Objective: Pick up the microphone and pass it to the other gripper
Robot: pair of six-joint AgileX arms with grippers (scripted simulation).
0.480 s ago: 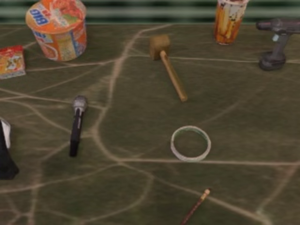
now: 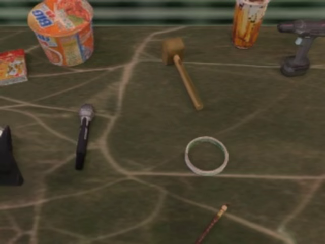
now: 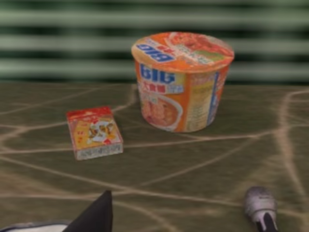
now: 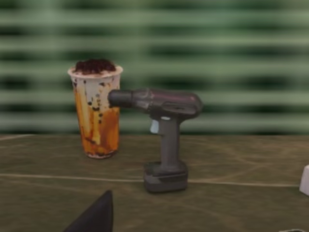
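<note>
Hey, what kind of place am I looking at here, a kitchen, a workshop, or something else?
Most likely a rendered tabletop test scene, not a real room. Unrelated things are scattered on one cracked-patterned green table: a microphone, a wooden mallet, a power drill and an instant noodle cup. The backdrop is blurred green stripes.

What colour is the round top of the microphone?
Grey-silver. The microphone has a black handle, and its mesh head shows best in the left wrist view.

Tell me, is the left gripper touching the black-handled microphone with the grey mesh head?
Apart. The top view shows bare table between the left gripper and the microphone.
</note>
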